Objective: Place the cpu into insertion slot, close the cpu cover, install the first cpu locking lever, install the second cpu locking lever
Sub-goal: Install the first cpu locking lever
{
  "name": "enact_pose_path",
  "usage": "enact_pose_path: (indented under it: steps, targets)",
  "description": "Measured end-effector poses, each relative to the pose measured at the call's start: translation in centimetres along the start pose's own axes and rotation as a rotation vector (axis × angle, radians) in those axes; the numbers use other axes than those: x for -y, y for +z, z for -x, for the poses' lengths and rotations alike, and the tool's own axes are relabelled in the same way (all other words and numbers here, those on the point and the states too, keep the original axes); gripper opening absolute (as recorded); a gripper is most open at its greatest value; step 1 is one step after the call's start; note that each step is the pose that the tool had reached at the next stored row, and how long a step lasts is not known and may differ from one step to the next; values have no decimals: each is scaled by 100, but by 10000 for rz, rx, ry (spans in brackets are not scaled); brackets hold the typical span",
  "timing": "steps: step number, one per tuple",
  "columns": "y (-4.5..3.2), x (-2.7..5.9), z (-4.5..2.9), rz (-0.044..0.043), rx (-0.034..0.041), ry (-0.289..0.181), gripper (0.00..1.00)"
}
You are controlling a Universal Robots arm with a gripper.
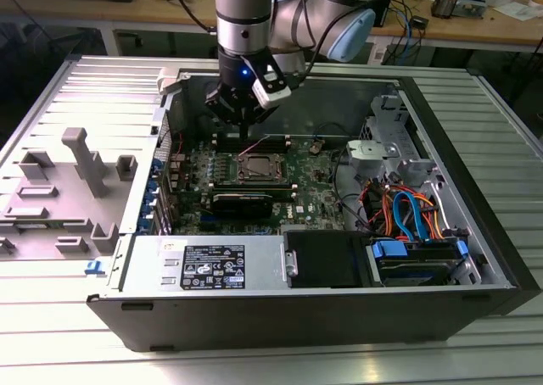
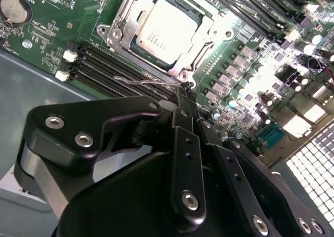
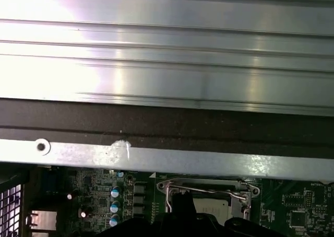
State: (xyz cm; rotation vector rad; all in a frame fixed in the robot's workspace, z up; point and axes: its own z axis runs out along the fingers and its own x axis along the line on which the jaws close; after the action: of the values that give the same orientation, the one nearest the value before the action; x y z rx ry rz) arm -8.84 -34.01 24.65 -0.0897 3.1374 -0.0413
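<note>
The cpu lies flat in the insertion slot on the green motherboard, its silver top showing. The silvery cpu cover is down around it, framing the chip. A thin wire locking lever stands raised from the socket's corner, reaching out over the memory slots. My gripper is shut, its black fingertips pressed together right at the end of that lever, with nothing visibly held between them. In the exterior view the gripper points straight down at the far edge of the cpu. In the first wrist view a lever crosses the socket.
Long black memory slots flank the socket. A black graphics card lies in front of it, the power supply nearer still. Drive cage and coloured cables fill the exterior view's right. A grey fixture stands outside the case.
</note>
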Motion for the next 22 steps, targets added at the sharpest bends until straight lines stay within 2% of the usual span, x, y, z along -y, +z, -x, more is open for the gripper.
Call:
enact_pose_path:
  steps: [6, 10, 19, 21, 22]
  targets:
    - [45, -15, 27, 1, -13, 149, 11]
    - [103, -30, 48, 2, -14, 198, 11]
    - [122, -27, 130, -3, -19, 228, 11]
    - [193, -29, 131, 0, -17, 227, 11]
    - [193, -30, 131, 0, -17, 227, 11]
